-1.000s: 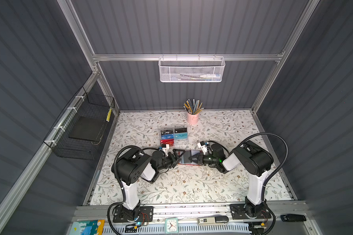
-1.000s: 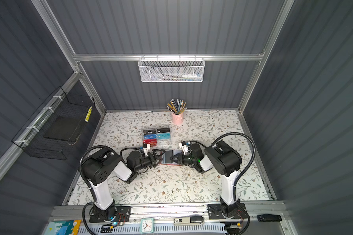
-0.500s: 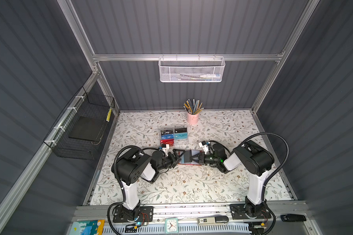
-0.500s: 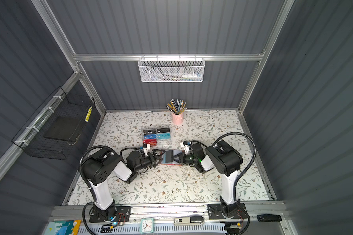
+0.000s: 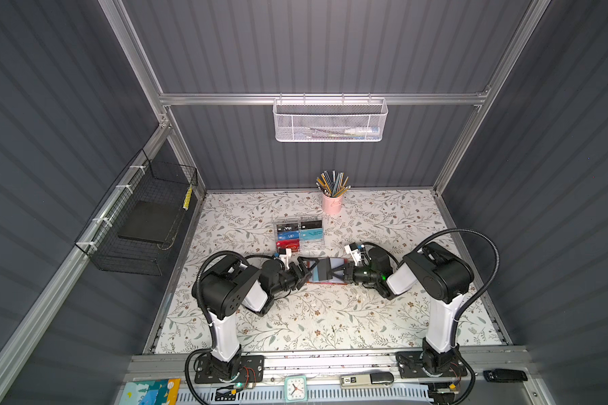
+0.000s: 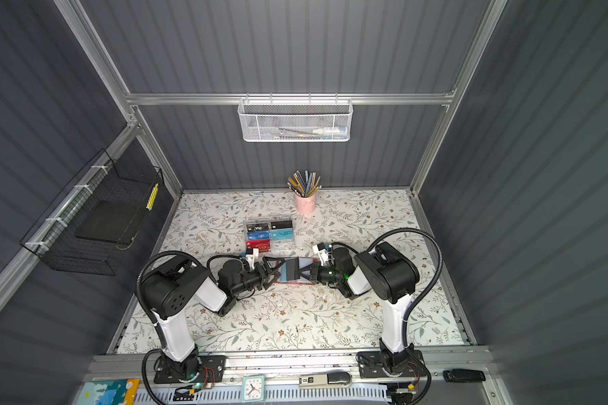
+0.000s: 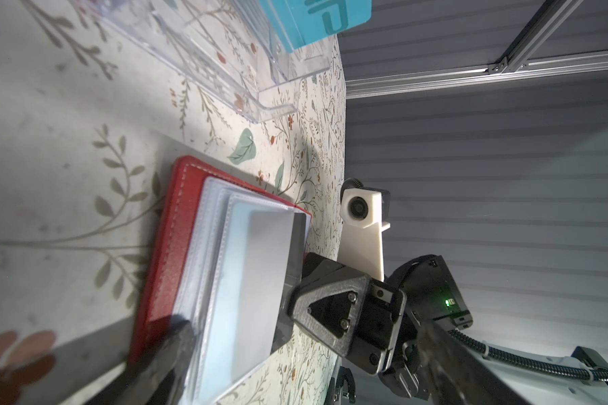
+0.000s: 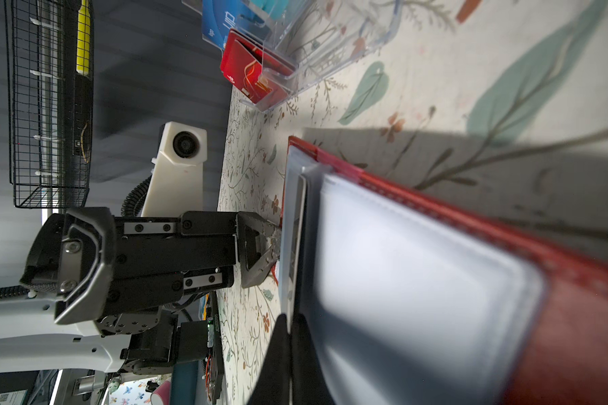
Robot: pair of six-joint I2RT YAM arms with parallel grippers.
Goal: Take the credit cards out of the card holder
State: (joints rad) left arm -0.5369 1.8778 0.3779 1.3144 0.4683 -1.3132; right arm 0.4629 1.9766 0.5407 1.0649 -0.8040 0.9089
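Right hand (image 7: 293, 284) pinching dark card (image 7: 257, 273) in red leather-look card holder (image 7: 169, 245); left hand (image 8: 271, 250) spread. Teal card (image 5: 311, 234): "VIP".

The left arm (image 5: 225, 333) and right arm (image 5: 441, 326) are showing white links, black joint housings and looping ribbed black cables (image 5: 453, 230).

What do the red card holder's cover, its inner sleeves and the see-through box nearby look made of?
Card holder cover: probably faux leather, matte red with pale stitching along its edge. Sleeves: soft clear plastic, glossy, seamed borders. Box: rigid transparent plastic, likely acrylic, sharp glinting edges.
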